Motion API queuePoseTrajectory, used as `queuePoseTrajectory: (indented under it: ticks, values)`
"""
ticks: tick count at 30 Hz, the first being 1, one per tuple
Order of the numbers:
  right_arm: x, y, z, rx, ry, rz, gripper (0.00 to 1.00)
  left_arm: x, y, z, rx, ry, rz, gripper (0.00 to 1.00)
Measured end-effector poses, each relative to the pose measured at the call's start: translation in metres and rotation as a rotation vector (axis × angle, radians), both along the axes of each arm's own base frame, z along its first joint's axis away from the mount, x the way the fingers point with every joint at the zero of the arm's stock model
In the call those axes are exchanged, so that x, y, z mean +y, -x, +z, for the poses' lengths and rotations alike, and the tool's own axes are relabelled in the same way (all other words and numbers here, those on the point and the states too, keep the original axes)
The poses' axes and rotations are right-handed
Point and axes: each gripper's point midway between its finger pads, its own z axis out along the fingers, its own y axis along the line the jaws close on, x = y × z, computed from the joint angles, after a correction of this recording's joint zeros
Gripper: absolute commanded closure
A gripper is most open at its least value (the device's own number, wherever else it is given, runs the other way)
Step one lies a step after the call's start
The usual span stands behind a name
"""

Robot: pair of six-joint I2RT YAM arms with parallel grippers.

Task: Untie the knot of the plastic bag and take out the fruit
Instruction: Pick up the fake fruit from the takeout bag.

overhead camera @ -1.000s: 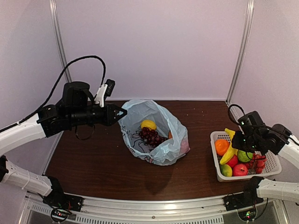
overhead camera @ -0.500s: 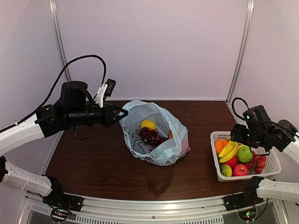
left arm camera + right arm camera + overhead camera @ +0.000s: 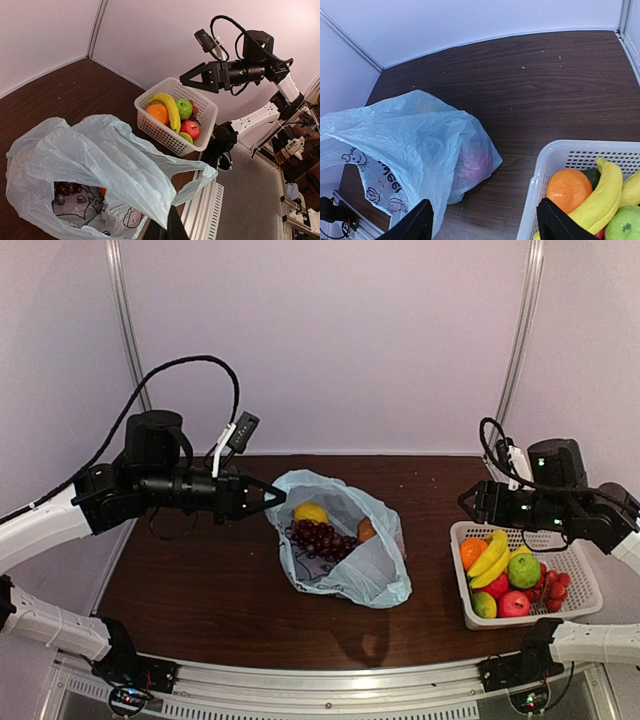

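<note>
1. Step in hand, judged from the layout: emptying the bag. No knot shows anywhere, and the plastic bag (image 3: 375, 565) lies at the centre of the counter (image 3: 200, 580) with its mouth gaping toward the upper left.
2. The left claw (image 3: 272, 498) has its fingers together, clamped on the bag's thin rim at the bag's left edge. It holds the mouth up and open.
3. The right claw (image 3: 468, 502) has its fingers apart with nothing between them. It hangs above the upper-left corner of the white basket (image 3: 585, 590) at frame right, well apart from the bag.
4. Fruit in the bag: a lemon (image 3: 311, 512), a grape bunch (image 3: 320, 538) just below it, and an orange-brown piece (image 3: 367, 530) half hidden by the film.
5. The basket holds a banana (image 3: 490, 555), an orange (image 3: 473, 553) and some green and red pieces.
6. Next move, as a guess: the right claw crosses left and drops into the mouth from above. The lemon looks the easiest pick, being topmost and uncovered.
7. That calls for wide fingers closing on fruit only, not on film, with the left grip keeping the rim taut.
</note>
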Motion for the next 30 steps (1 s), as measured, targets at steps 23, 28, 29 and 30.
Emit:
queuePoseTrajectory:
  ticks: [23, 28, 29, 30]
  values:
    - [0.236, 0.083, 0.008, -0.140, 0.039, 0.704, 0.45, 0.006, 0.000, 0.000, 0.056, 0.017, 0.193, 1.00]
    - [0.254, 0.071, -0.032, -0.125, 0.186, 0.710, 0.48, 0.014, -0.007, -0.009, 0.081, -0.002, 0.259, 1.00]
    - [0.255, 0.070, -0.037, -0.126, 0.213, 0.714, 0.49, 0.015, -0.007, -0.009, 0.082, -0.003, 0.268, 1.00]
    - [0.256, 0.068, -0.043, -0.123, 0.244, 0.717, 0.50, 0.016, -0.008, -0.009, 0.083, -0.004, 0.273, 1.00]
